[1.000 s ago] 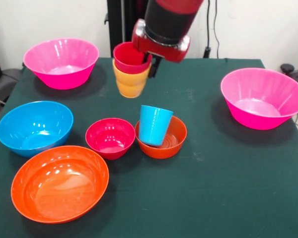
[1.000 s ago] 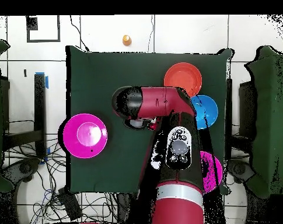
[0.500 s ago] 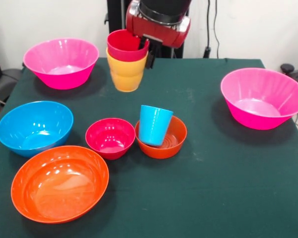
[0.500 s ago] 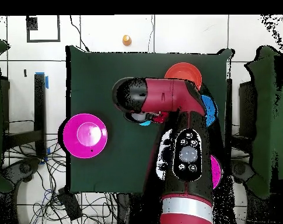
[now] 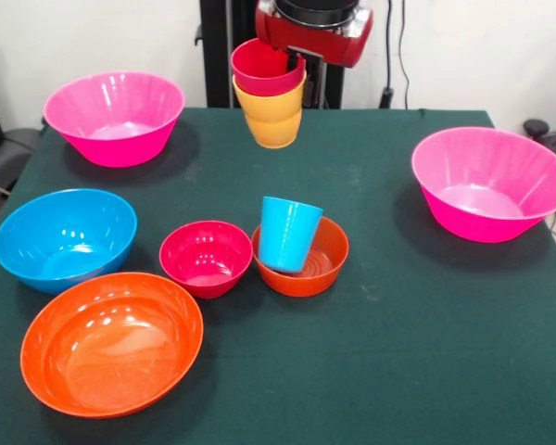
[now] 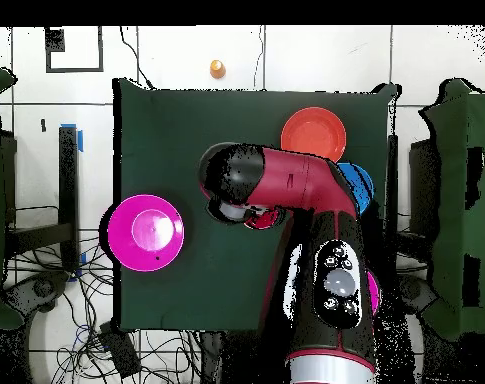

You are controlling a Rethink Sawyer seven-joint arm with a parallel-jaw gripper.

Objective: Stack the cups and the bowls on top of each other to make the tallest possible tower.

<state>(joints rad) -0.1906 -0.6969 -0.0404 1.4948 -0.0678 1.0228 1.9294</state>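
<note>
Front view: the gripper (image 5: 295,67) hangs at the top edge, clamped on the rim of the red cup (image 5: 268,69), which sits nested in the yellow cup (image 5: 272,117); both are lifted off the table (image 5: 426,352). The blue cup (image 5: 288,233) stands tilted in the small orange bowl (image 5: 317,264), which touches the crimson bowl (image 5: 206,258). The blue bowl (image 5: 63,237) and wide orange bowl (image 5: 111,342) crowd the left edge; pink bowls (image 5: 116,116) (image 5: 489,183) sit toward the far corners. The near right stretch of cloth lies bare.
</note>
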